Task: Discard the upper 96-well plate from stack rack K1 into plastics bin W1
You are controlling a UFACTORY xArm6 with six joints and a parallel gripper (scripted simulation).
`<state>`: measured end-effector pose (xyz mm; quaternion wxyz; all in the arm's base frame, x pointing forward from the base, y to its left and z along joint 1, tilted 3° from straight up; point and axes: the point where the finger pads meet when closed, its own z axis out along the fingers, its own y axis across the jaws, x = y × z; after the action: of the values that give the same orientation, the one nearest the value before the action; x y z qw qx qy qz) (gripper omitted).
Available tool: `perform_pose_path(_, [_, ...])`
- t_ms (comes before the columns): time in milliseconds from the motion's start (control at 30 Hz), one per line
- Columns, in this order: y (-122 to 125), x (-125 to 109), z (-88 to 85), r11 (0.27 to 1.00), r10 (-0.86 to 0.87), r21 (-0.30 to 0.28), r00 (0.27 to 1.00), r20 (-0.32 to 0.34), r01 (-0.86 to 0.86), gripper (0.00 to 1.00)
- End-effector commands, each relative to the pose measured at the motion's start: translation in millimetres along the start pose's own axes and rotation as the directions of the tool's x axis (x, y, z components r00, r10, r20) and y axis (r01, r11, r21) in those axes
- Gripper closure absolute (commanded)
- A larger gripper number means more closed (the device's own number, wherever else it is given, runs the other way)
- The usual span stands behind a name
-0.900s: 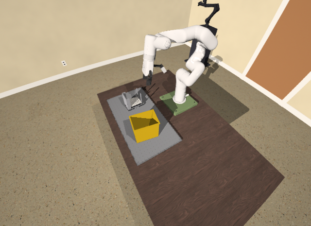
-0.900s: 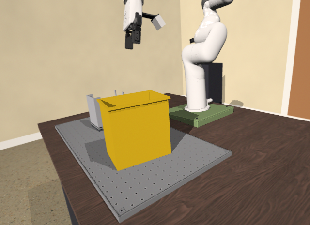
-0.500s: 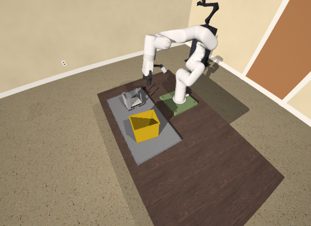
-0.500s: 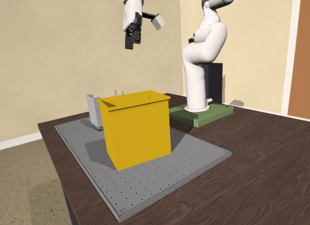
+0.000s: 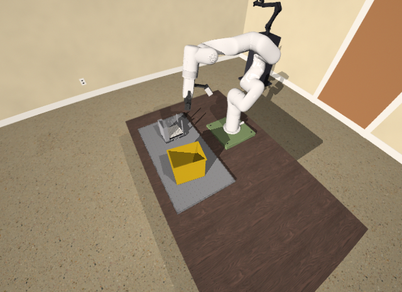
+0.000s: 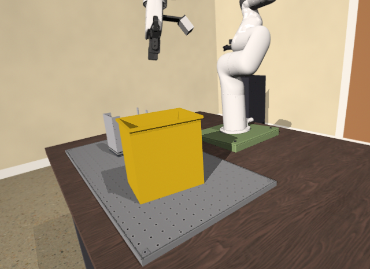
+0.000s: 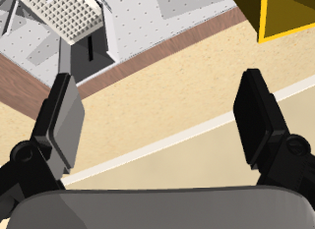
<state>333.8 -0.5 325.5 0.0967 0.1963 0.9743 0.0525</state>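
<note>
The grey stack rack K1 (image 5: 171, 129) stands at the far end of the grey perforated plate. The upper 96-well plate (image 5: 175, 131), white with a grid of wells, sits on top in the rack; it also shows in the wrist view (image 7: 62, 8). The lower plate is hidden beneath it. The yellow plastics bin W1 (image 5: 187, 162) stands upright in front of the rack, its mouth open; in the exterior view the bin (image 6: 162, 151) hides most of the rack (image 6: 111, 135). My gripper (image 5: 187, 104) hangs open and empty well above and behind the rack, fingers wide in the wrist view (image 7: 160, 118).
The arm's green base (image 5: 231, 132) sits on the dark wooden table to the right of the perforated plate. A small white camera block (image 6: 185, 24) sticks out beside the wrist. The table's far edge lies just behind the rack.
</note>
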Motion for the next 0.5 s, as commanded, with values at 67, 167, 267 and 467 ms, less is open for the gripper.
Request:
perform_pose_path(67, [-5.4,-10.6,3.0,0.975,0.222,0.024,0.975,0.001,-0.222,0.0])
perform_pose_path(167, [-7.9,-14.5,4.8,0.958,0.286,0.029,0.958,0.001,-0.286,0.0])
perform_pose_path(267, [-11.0,-19.2,7.0,0.937,0.349,0.035,0.937,0.003,-0.349,0.0])
perform_pose_path(467, [-16.7,-27.3,11.1,0.848,0.527,0.052,0.85,0.011,-0.527,0.0])
